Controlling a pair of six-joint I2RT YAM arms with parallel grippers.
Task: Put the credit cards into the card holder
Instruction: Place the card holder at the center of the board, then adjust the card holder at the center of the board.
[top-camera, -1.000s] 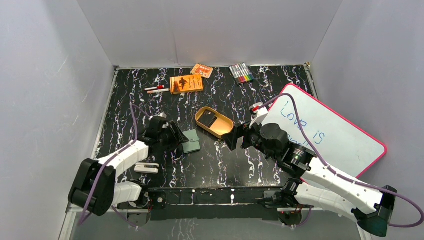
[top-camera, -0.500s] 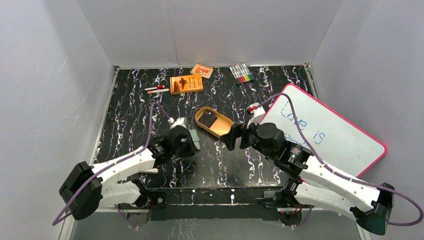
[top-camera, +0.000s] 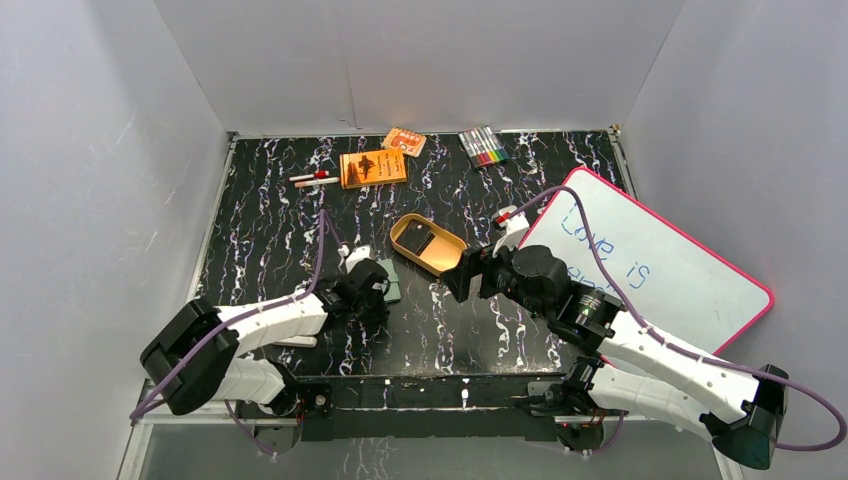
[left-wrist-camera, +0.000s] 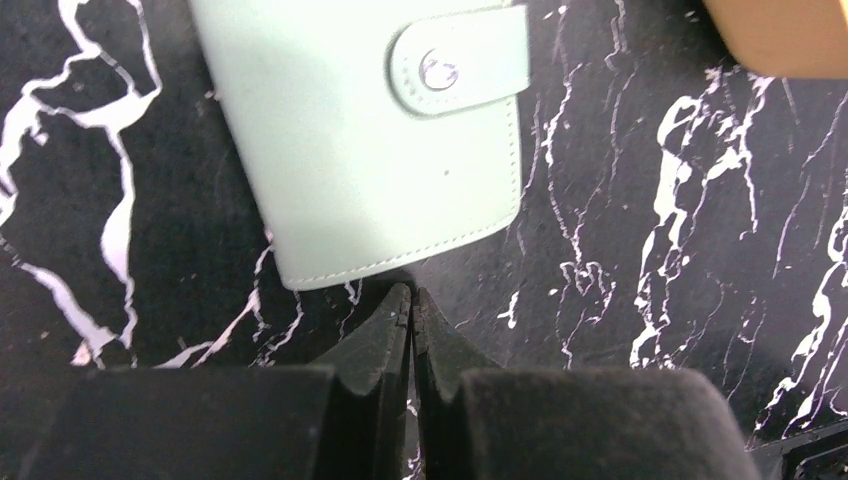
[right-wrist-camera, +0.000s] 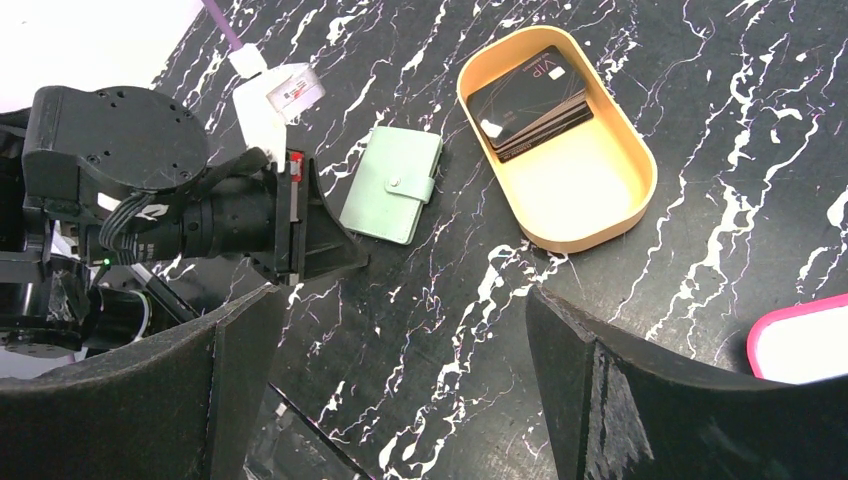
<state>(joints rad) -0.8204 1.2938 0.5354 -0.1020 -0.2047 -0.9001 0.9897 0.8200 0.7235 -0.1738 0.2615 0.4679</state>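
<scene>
The card holder (left-wrist-camera: 370, 140), a sage-green wallet snapped closed, lies flat on the black marbled table (top-camera: 470, 330). My left gripper (left-wrist-camera: 410, 295) is shut with nothing between its tips, which rest at the wallet's near edge. In the top view the card holder (top-camera: 389, 280) sits just beyond the left gripper (top-camera: 372, 296). The credit cards (right-wrist-camera: 530, 100), dark and stacked, lie inside the golden oval tin (right-wrist-camera: 600, 200). My right gripper (right-wrist-camera: 400, 300) hangs open above bare table near the tin, holding nothing. The right wrist view also shows the card holder (right-wrist-camera: 390, 185).
A pink-edged whiteboard (top-camera: 650, 260) leans at the right. An orange booklet (top-camera: 373, 167), a small orange pack (top-camera: 404, 141), coloured markers (top-camera: 482, 146) and pens (top-camera: 315, 178) lie at the back. A white object (top-camera: 295, 340) sits under the left arm.
My left gripper has shut and swung right and nearer, ending at the wallet's near edge. The right gripper has edged slightly left, staying open.
</scene>
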